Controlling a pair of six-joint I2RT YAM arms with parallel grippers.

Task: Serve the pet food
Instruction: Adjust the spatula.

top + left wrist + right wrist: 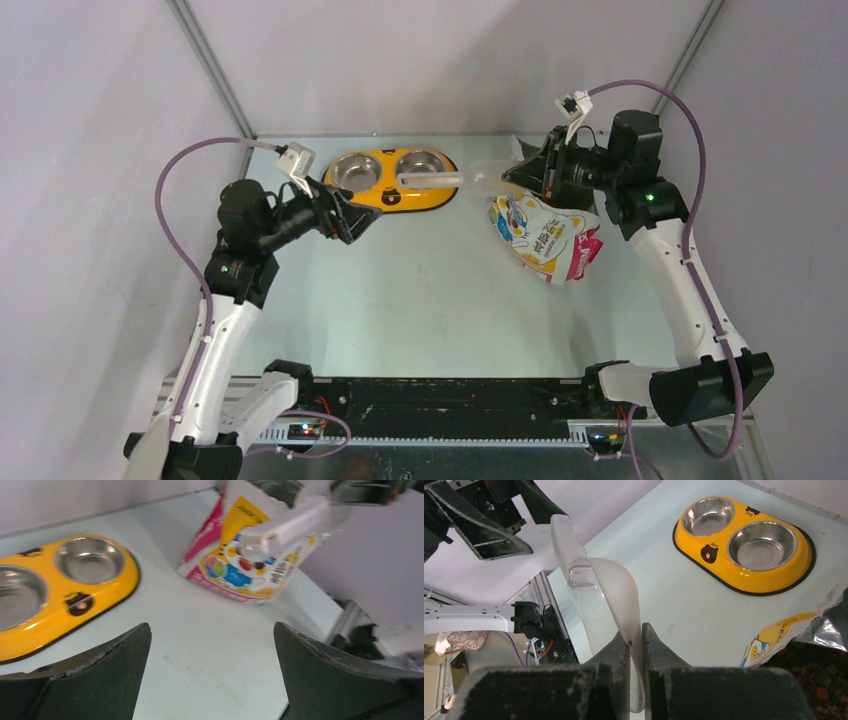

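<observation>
The glossy yellow-white-pink cat bag (545, 235) lies open at the right of the table. It also shows in the left wrist view (240, 555). Brown and reddish kibble (821, 680) shows inside its mouth in the right wrist view. My right gripper (522, 172) hovers over the bag's mouth, shut on the wall of the translucent scoop (450, 181), whose handle points left over the yellow feeder (385, 197). In the right wrist view the gripper (636, 630) pinches the scoop (611, 592). My left gripper (358, 222) is open and empty next to the feeder, jaws wide apart (212, 645).
The feeder (774, 582) holds two steel bowls with no food showing in them, at the back middle. It also shows in the left wrist view (122, 577). Walls close in at the left, back and right. The arm bases and a black rail (440, 400) line the near edge.
</observation>
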